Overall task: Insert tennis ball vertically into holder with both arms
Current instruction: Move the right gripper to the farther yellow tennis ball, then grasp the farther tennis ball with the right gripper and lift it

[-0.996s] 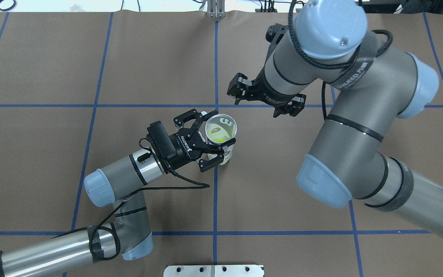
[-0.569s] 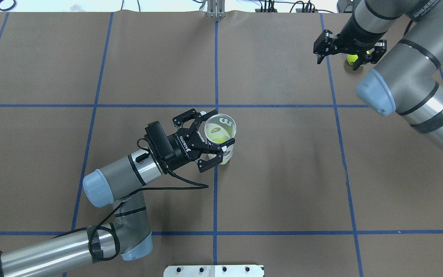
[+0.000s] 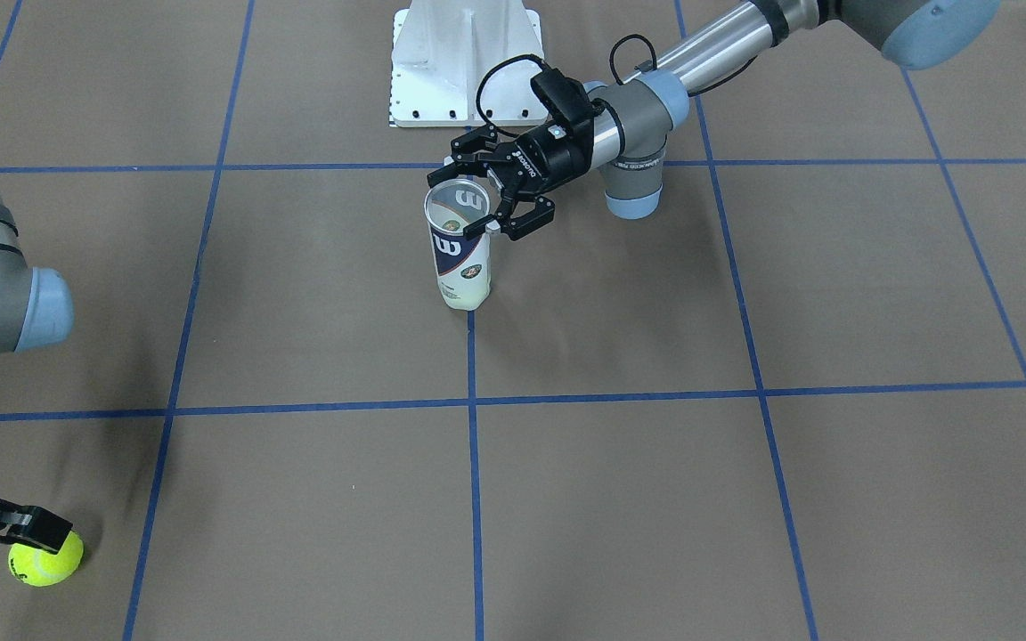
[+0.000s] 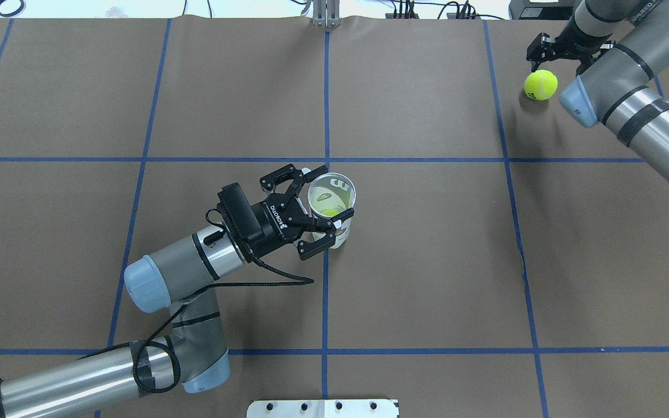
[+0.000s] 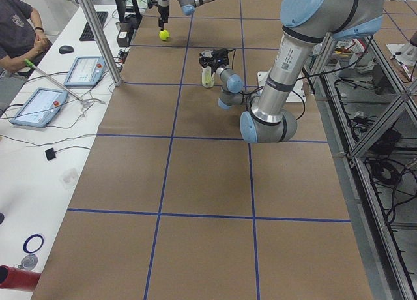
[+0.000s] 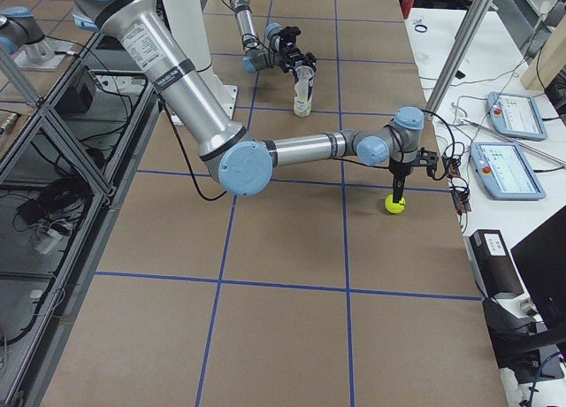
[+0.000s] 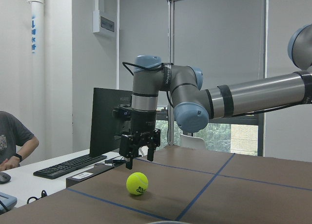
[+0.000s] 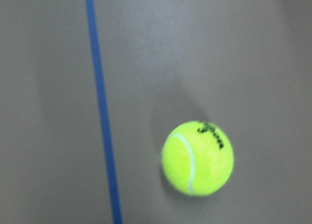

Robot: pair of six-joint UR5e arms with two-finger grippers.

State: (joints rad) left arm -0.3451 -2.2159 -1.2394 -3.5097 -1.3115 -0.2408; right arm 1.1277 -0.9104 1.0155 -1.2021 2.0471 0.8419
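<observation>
Here, the left jaws pinch the upright holder [image 4: 332,200] near its rim, midway between the side edges of the surface [image 4: 427,261]. The right jaws hang spread just above the tennis ball [image 4: 540,85], near the far right corner.

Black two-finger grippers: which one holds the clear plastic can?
The left gripper, closed round the clear plastic can; the right gripper hangs open near a yellow tennis ball.

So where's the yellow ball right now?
In the overhead view the tennis ball lies at the far right, untouched, just beside the right gripper, far from the holder.
</observation>
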